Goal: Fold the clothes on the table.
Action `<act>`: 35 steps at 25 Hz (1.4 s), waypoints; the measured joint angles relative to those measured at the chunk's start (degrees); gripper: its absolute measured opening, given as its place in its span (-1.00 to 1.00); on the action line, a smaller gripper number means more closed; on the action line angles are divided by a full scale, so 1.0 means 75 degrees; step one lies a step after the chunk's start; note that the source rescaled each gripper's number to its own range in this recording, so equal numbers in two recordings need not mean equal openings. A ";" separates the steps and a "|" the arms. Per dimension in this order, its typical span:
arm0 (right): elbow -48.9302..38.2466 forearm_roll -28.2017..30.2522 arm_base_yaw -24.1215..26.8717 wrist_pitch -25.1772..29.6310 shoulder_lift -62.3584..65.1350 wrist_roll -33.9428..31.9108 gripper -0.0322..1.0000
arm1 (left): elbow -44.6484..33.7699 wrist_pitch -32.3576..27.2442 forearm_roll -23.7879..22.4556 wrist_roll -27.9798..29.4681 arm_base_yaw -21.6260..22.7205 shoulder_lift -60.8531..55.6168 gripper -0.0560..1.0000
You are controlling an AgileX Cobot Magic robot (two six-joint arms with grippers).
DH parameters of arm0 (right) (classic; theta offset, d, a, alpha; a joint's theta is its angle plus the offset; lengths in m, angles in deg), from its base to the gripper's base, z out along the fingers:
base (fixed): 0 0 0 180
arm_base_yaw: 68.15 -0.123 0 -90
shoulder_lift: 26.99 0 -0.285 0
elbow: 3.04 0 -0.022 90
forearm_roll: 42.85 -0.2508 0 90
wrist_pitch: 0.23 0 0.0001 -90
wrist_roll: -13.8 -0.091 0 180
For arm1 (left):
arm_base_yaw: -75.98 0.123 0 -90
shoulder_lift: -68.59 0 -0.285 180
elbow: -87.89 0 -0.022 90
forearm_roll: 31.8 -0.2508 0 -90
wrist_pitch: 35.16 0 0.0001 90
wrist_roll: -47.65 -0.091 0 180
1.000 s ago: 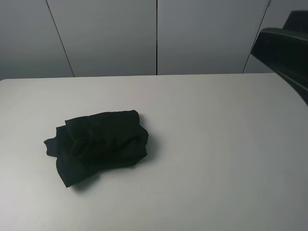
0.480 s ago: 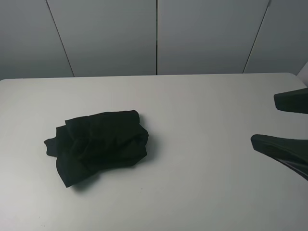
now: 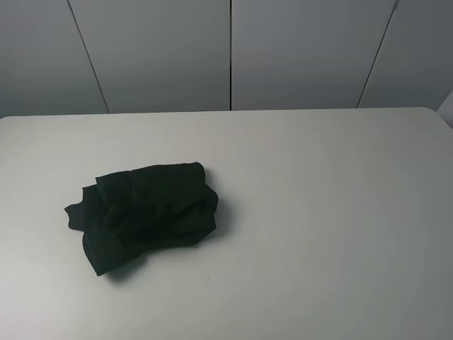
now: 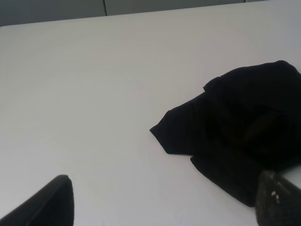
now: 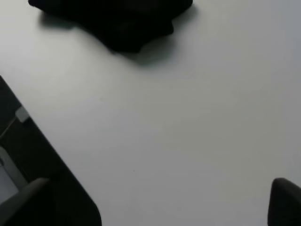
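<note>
The black T-shirt [image 3: 145, 212] lies crumpled in a heap on the left half of the white table [image 3: 318, 212]. Its print and neck label are hidden in the folds. Neither gripper shows in the exterior high view. In the left wrist view the shirt [image 4: 240, 136] lies just ahead of my left gripper [image 4: 164, 207], which is open and empty, fingertips wide apart above bare table. In the right wrist view the shirt [image 5: 117, 19] is farther off, and my right gripper [image 5: 155, 207] is open and empty over bare table.
Grey wall panels [image 3: 230, 53] stand behind the table's far edge. In the right wrist view the table's edge [image 5: 56, 155] runs diagonally, with a dark area beyond it.
The right gripper, seen at the right edge of the exterior high view earlier, has dropped lower and left that view. The shirt has not moved.
</note>
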 joint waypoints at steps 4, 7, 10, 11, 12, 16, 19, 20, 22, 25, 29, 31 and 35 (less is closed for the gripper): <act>-0.0475 0.0019 0.0000 -0.0039 0.1041 -0.0081 1.00 | 0.0000 0.0000 0.0000 0.0000 0.0000 0.0000 1.00; -0.0721 0.0019 0.0040 -0.0375 0.1577 -0.0081 1.00 | 0.0000 0.0000 0.0000 0.0000 0.0000 0.0000 1.00; -0.0904 0.0019 0.0428 -0.0778 0.1644 -0.0081 1.00 | 0.0000 0.0000 0.0000 0.0000 0.0000 0.0000 1.00; -0.0923 0.0019 0.0674 -0.0815 0.1644 -0.0081 1.00 | 0.0000 0.0000 0.0000 0.0000 0.0000 0.0000 1.00; -0.0937 0.0032 0.0974 -0.0853 0.1658 -0.0081 1.00 | 0.0000 0.0000 0.0000 0.0000 0.0000 0.0000 1.00; -0.0972 0.0032 0.2343 -0.0890 0.1670 -0.0081 1.00 | 0.0000 0.0000 0.0000 0.0000 0.0000 0.0000 1.00; -0.0972 0.0032 0.3376 -0.0890 0.1670 -0.0081 1.00 | 0.0000 0.0000 0.0000 0.0000 0.0000 0.0000 1.00; -0.0972 0.0032 0.3645 -0.0890 0.1670 -0.0081 1.00 | 0.0000 0.0000 0.0000 0.0000 0.0000 0.0000 1.00; -0.0972 0.0032 0.4180 -0.0890 0.1670 -0.0021 1.00 | 0.0000 0.0000 0.0000 0.0000 0.0000 0.0000 1.00; -0.0972 0.0032 0.4592 -0.0890 0.1670 0.0006 1.00 | 0.0000 0.0000 0.0000 0.0000 0.0000 0.0000 1.00; -0.0972 0.0032 0.4808 -0.0890 0.1670 0.0006 1.00 | 0.0000 0.0000 0.0000 0.0000 0.0003 0.0000 1.00; -0.0972 0.0017 0.4892 -0.0890 0.1670 0.0006 1.00 | 0.0000 0.0000 0.0000 0.0000 0.0003 0.0000 1.00; -0.0972 0.0017 0.5208 -0.0902 0.1670 0.0006 1.00 | 0.0000 0.0000 0.0000 0.0000 0.0003 0.0000 1.00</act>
